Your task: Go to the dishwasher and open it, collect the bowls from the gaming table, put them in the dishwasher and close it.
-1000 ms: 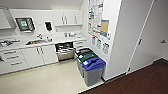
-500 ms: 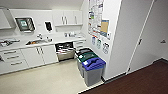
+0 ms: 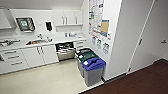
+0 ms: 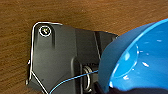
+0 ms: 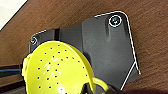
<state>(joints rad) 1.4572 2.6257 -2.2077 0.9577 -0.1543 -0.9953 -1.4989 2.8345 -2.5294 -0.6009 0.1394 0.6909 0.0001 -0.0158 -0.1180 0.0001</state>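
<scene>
Between the earlier frames and now almost nothing has moved: the kitchen sits at the same place in the head view, so the robot has hardly advanced.

The dishwasher [image 3: 64, 50] is left of centre in the head view, under the white bench [image 3: 60, 40]. Its door is open and tilts outward, and the dark inside with a rack is visible. Left of it are white cabinet doors [image 3: 40, 55] and drawers [image 3: 11, 58], and a sink [image 3: 37, 42] is set in the bench top. To the right of the dishwasher stand the waste bins, one with a green lid [image 3: 86, 56] and, nearer to the camera, one with a blue lid [image 3: 93, 63]. Posters [image 3: 96, 15] hang on the wall above them. The floor is pale in the kitchen and dark brown in the lower right of the frame.

In the left wrist view the blue bowl [image 4: 140, 57] fills the right side, above the brown floor; the left claw seems to carry it, but I cannot tell how its fingers stand. In the right wrist view the yellow-green bowl [image 5: 57, 68], with small holes in it, is in the lower left; the fingers of the right claw are also not clear to me.
</scene>
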